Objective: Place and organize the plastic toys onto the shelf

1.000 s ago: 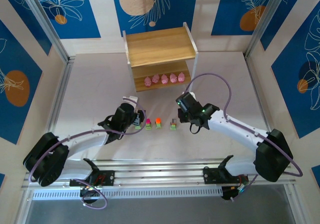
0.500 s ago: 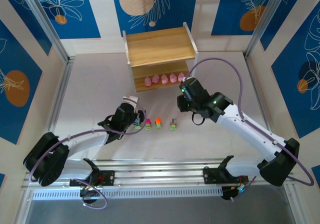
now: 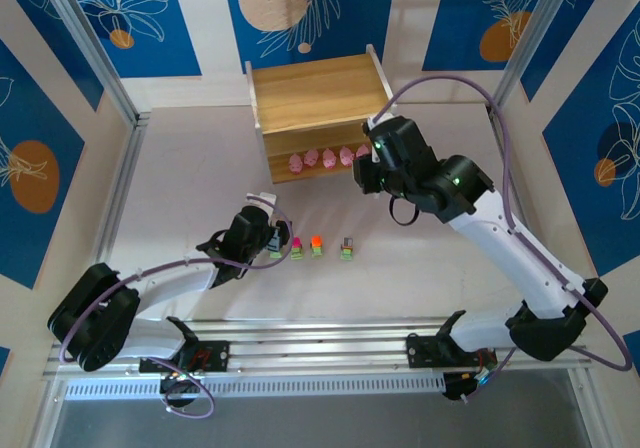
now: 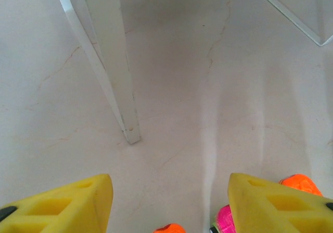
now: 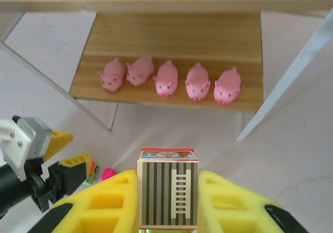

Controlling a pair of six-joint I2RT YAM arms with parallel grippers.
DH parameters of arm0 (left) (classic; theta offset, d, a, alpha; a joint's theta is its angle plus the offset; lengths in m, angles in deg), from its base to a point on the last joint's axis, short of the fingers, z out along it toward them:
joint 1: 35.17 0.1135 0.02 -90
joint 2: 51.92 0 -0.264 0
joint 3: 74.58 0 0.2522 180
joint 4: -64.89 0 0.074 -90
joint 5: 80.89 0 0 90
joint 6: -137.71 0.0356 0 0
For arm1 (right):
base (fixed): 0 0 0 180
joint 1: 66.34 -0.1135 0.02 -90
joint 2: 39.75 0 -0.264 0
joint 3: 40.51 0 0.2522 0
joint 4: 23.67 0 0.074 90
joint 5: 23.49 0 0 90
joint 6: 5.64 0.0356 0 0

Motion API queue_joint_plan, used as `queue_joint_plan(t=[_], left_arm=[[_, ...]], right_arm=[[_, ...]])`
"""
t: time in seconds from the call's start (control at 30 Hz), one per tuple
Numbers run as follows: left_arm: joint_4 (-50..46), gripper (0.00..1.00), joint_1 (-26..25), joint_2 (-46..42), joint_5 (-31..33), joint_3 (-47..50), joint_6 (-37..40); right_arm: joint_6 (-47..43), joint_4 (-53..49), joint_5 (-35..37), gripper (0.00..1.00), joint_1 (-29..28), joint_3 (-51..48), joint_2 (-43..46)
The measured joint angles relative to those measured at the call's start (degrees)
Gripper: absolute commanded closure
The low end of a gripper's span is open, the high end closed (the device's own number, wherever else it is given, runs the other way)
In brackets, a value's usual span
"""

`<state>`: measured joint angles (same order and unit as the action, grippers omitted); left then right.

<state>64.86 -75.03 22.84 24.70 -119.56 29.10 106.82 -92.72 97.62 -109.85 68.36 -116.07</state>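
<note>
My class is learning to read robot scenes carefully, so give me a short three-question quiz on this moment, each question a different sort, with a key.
1. Multiple choice: how many pink pigs stand on the shelf, lower tier? A three, B five, C seven.
2. True or false: the right tool is empty.
3. Fill in: the ___ tool hangs open over the table by the small car toys.
Key: 1 B. 2 False, it is shut on a striped block toy. 3 The left tool.

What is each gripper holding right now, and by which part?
The right gripper pinches a small striped blocky toy by its two sides. The left gripper is open, holding nothing.
</note>
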Motion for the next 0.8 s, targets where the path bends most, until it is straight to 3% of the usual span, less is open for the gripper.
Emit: queue_joint_plan(t=[0.3, 0.8], left_arm=[[0.00, 0.40, 0.00, 0.11, -0.61, 0.00, -0.02], [0.09, 0.40, 0.02, 0.74, -0.66, 0.00, -0.28]], right_arm=[[-5.38, -4.28, 1.55, 0.77, 1.53, 17.66, -10.47], [-8.46, -10.38, -0.33, 0.76, 10.75, 43.47, -29.05]])
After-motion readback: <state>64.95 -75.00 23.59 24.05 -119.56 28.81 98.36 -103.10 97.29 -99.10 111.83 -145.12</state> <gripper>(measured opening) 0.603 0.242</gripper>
